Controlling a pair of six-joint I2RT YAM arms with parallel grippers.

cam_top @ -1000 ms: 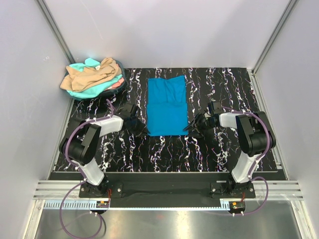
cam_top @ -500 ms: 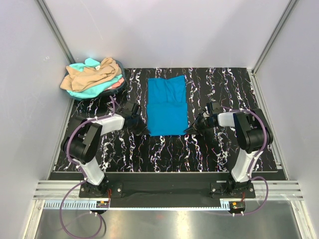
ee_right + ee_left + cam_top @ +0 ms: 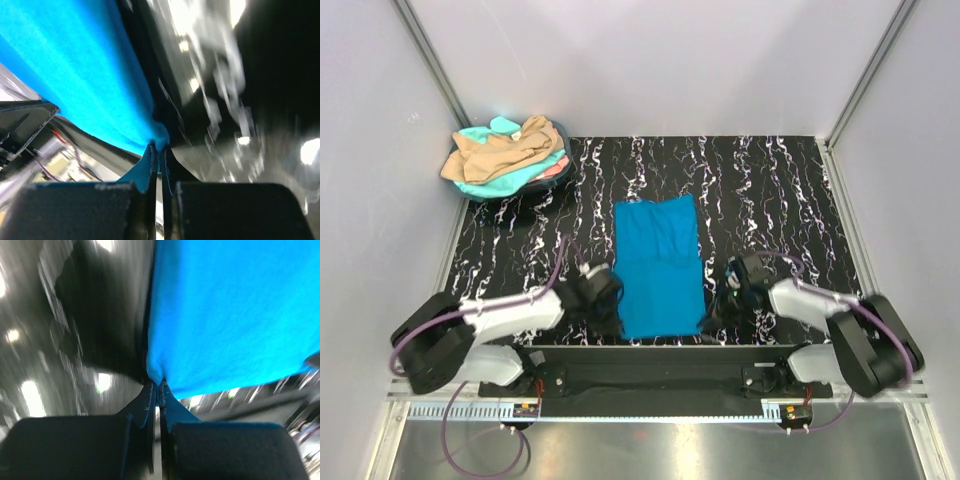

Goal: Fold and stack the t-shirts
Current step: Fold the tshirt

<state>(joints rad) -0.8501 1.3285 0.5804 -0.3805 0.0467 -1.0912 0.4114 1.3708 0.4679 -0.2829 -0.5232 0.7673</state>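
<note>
both grippers dragged the blue t-shirt point(image 3: 659, 268) toward the near edge

Robot lab test cell, white panel walls point(image 3: 650, 60), aluminium frame posts point(image 3: 432, 60), black marbled table point(image 3: 770, 190)

We see a bright blue t-shirt point(image 3: 659, 265), plain all over. The table point(image 3: 770, 190) is black with wiggly white streaks. In the far left corner we see a tan t-shirt point(image 3: 500, 150), a mint t-shirt point(image 3: 492, 186) and a bit of a pink t-shirt point(image 3: 553, 170). The left arm point(image 3: 510, 312) and right arm point(image 3: 810, 300) are white and black, with purple cables point(image 3: 561, 262). The walls point(image 3: 650, 60) are pale grey.
</note>
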